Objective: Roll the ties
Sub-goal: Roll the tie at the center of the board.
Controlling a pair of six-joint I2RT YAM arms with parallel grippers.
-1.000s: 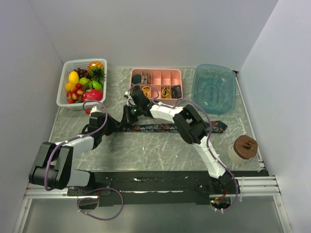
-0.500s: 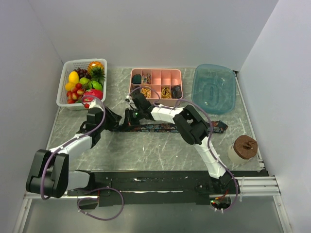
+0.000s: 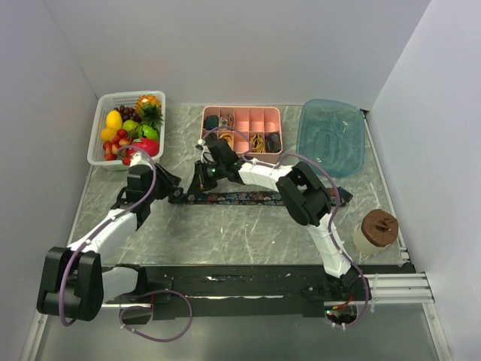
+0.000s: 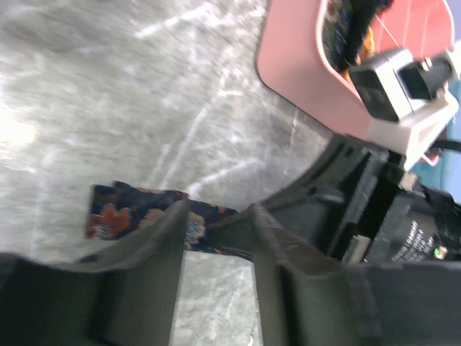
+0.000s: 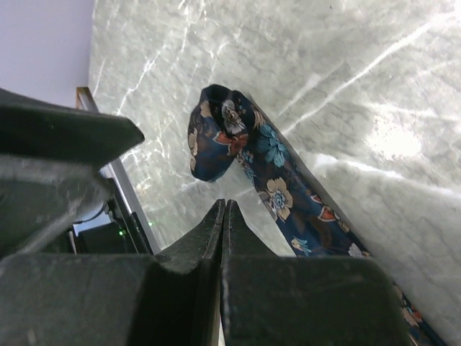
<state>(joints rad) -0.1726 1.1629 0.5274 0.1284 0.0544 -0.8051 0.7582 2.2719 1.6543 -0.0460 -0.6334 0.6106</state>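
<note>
One dark paisley tie lies flat across the middle of the table, running left to right. Its left end is folded over into a small loop. My left gripper is at that left end. In the left wrist view it is open with bare table between the fingers, and the tie's end lies just beyond the fingertips. My right gripper hovers just behind the same end. In the right wrist view it is shut and empty, a little short of the tie.
A pink divided tray with small rolled items and yellow bands stands behind the tie, and it also shows in the left wrist view. A white fruit basket is back left, a blue tub back right, and a brown-topped cup front right.
The left arm has stretched out, its elbow swinging left and toward the near edge. The right gripper has shifted slightly toward the back. The tie has stayed in place.
</note>
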